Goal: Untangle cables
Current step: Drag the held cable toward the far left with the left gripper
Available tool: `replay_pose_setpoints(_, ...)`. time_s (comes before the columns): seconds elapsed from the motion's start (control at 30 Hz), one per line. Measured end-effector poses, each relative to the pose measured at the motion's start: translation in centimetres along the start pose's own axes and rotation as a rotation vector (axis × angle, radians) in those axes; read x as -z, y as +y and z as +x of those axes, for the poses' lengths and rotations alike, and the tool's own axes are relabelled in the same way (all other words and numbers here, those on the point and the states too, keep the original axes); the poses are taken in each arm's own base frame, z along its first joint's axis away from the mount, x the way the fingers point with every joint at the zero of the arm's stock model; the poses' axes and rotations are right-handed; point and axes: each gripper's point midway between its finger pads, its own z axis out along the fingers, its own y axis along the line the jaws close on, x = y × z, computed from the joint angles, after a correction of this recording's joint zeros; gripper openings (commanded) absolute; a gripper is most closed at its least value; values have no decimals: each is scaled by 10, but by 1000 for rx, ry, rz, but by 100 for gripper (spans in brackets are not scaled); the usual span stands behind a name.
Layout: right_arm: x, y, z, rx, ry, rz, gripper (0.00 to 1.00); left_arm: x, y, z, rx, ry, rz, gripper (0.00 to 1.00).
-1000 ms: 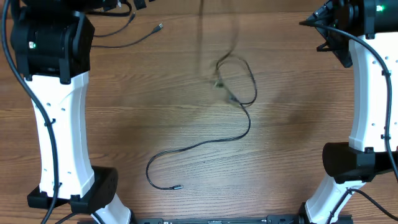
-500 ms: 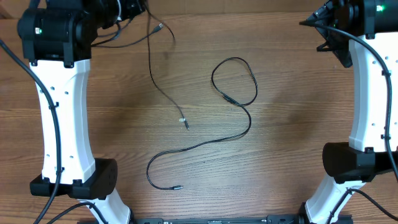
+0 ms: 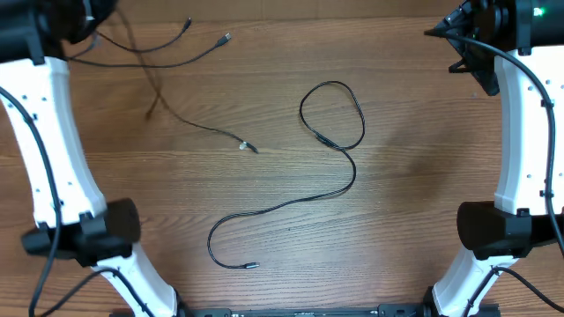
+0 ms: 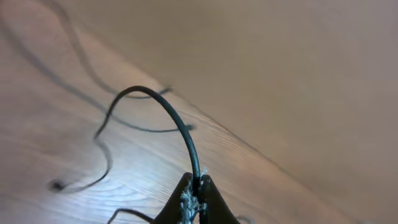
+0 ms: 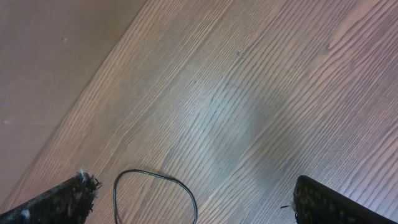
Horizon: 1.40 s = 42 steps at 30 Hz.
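Observation:
My left gripper (image 4: 198,188) is shut on a thin black cable (image 4: 179,122) that arches up out of its tips. From above, that cable (image 3: 204,129) trails from the top left corner down to a silvery plug end (image 3: 246,146) on the table. A second cable (image 3: 352,172) lies in the middle, with a loop (image 3: 333,113) at its top and a plug end (image 3: 252,264) near the front. A third cable (image 3: 176,60) lies at the back left. My right gripper (image 5: 199,208) hangs open high to the right of that loop (image 5: 158,182), touching nothing.
The left arm's white link (image 3: 53,150) and base (image 3: 88,233) stand along the left edge. The right arm's link (image 3: 524,132) and base (image 3: 502,229) stand along the right edge. The wooden table's (image 3: 423,202) far edge shows in both wrist views.
My left gripper has swung left and down with its cable, pulling it out of the looped cable in the middle. Its free plug end slid to the left. The right arm has not moved.

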Motion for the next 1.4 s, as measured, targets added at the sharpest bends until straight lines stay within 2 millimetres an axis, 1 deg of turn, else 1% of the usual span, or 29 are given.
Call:
replay_pose_setpoints(0.03,0,0,0,0,1,0,100,-10,20,-6,50,9,-26,4)
replay_pose_setpoints(0.1,0,0,0,0,0,0,100,-23,47,-14,109,18,-63,4)
replay_pose_setpoints(0.13,0,0,0,0,0,0,100,-28,64,-19,142,20,-84,4)
replay_pose_setpoints(0.2,0,0,0,0,0,0,100,-36,91,-26,189,22,-116,4)
replay_pose_setpoints(0.33,0,0,0,0,0,0,100,-48,141,-40,269,15,-160,4)
replay_pose_setpoints(0.37,0,0,0,0,0,0,100,-51,156,-44,292,12,-172,4)
replay_pose_setpoints(0.47,0,0,0,0,0,0,100,-57,196,-50,348,12,-207,4)
replay_pose_setpoints(0.53,0,0,0,0,0,0,100,-59,220,-53,381,10,-230,6)
replay_pose_setpoints(0.6,0,0,0,0,0,0,100,-63,246,-52,422,18,-256,15)
replay_pose_setpoints(0.63,0,0,0,0,0,0,100,-66,260,-50,443,30,-271,23)
replay_pose_setpoints(0.67,0,0,0,0,0,0,100,-69,279,-45,475,46,-292,23)
replay_pose_setpoints(0.7,0,0,0,0,0,1,100,-70,292,-41,497,62,-308,24)
replay_pose_setpoints(0.73,0,0,0,0,0,0,100,-72,302,-35,514,82,-325,28)
replay_pose_setpoints(0.77,0,0,0,0,0,0,100,-73,310,-30,519,97,-339,35)
replay_pose_setpoints(0.83,0,0,0,0,0,0,100,-75,327,-20,519,131,-377,63)
replay_pose_setpoints(0.87,0,0,0,0,0,0,100,-75,335,-14,513,152,-405,72)
replay_pose_setpoints(0.9,0,0,0,0,0,0,100,-74,341,-8,504,169,-430,78)
replay_pose_setpoints(0.93,0,0,0,0,0,0,100,-74,346,-3,494,185,-455,80)
replay_pose_setpoints(1.03,0,0,0,0,0,0,100,-70,353,9,442,236,-503,82)
replay_pose_setpoints(1.13,0,0,0,0,0,0,100,-65,352,25,407,309,-533,82)
replay_pose_setpoints(1.17,0,0,0,0,0,0,100,-62,350,34,409,347,-544,82)
replay_pose_setpoints(1.27,0,0,0,0,0,0,100,-60,340,51,402,423,-560,84)
replay_pose_setpoints(1.33,0,0,0,0,0,0,100,-63,328,62,388,468,-561,85)
replay_pose_setpoints(1.4,0,0,0,0,0,0,100,-72,310,77,355,521,-560,85)
